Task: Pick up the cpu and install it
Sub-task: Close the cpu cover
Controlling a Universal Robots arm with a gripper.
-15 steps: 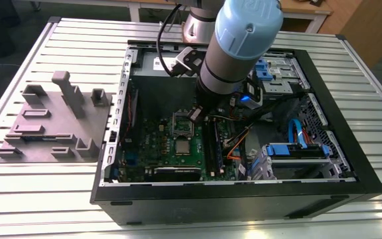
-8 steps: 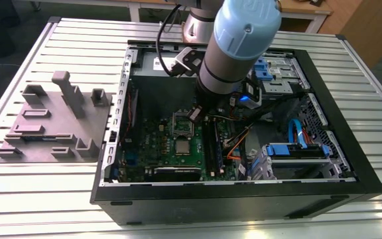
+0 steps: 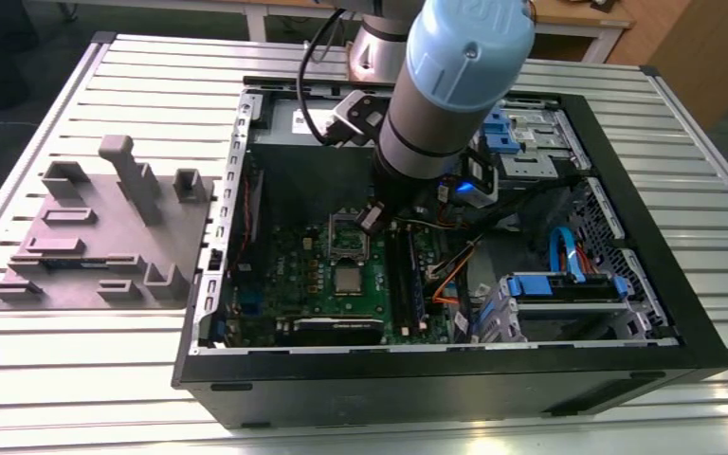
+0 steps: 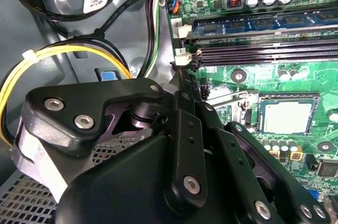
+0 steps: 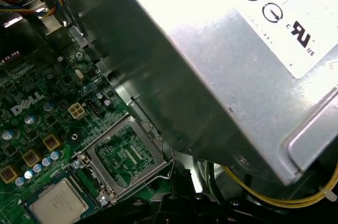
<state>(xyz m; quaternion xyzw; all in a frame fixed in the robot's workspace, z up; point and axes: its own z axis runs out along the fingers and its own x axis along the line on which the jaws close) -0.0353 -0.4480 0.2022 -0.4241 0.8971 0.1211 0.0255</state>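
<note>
The cpu (image 3: 345, 278), a flat silver square with a dark rim, lies on the green motherboard (image 3: 300, 284) inside the open computer case. It also shows in both wrist views, as the cpu (image 4: 288, 117) and cpu (image 5: 58, 203). Right beside it the hinged metal frame (image 5: 124, 155) lies open, with green board visible through it. My gripper (image 3: 371, 220) hangs over the board just above and beside that frame, a short way behind the cpu and apart from it. The black linkage of the gripper (image 4: 185, 76) holds nothing that I can see.
The large grey box with a white label (image 5: 253, 49) looms close beside the gripper. Memory slots (image 4: 264, 49) run alongside the frame, and yellow cables (image 4: 63, 55) curl nearby. Blue drive brackets (image 3: 567, 284) are at the exterior view's right. A grey fixture plate (image 3: 99, 237) lies outside the case.
</note>
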